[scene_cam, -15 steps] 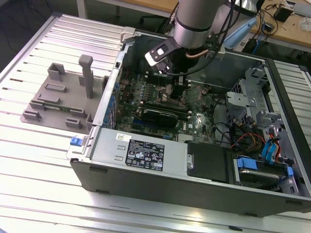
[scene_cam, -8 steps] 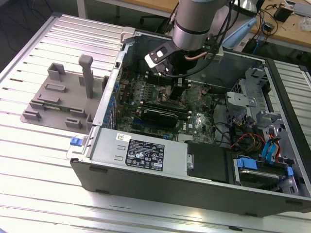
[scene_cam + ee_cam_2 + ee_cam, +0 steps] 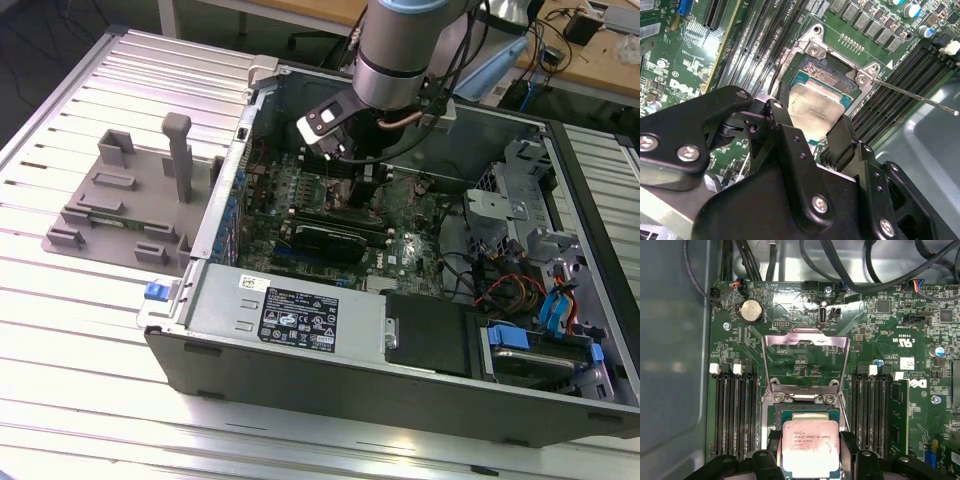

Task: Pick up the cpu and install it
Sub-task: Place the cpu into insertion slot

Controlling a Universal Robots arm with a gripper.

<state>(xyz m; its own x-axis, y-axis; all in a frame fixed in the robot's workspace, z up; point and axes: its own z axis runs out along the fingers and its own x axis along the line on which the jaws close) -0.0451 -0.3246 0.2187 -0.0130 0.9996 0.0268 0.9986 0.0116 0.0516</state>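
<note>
**CPU gripped at the motherboard socket**
The gripper [image 3: 810, 440] jaws are clenched on two opposite edges of the cpu [image 3: 810, 452], silver top upward. The cpu lies directly over the socket [image 3: 790, 412]; whether it is seated cannot be told. The metal load plate [image 3: 805, 340] stands open just beyond the socket, inside the open computer case [image 3: 350, 385].

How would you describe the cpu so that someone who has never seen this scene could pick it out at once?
Inside the open computer case lies a green motherboard. Over its black socket, the jaws of the gripper clasp the cpu. It is the only flat square with a silver top; the slots beside it are long and dark.
</note>
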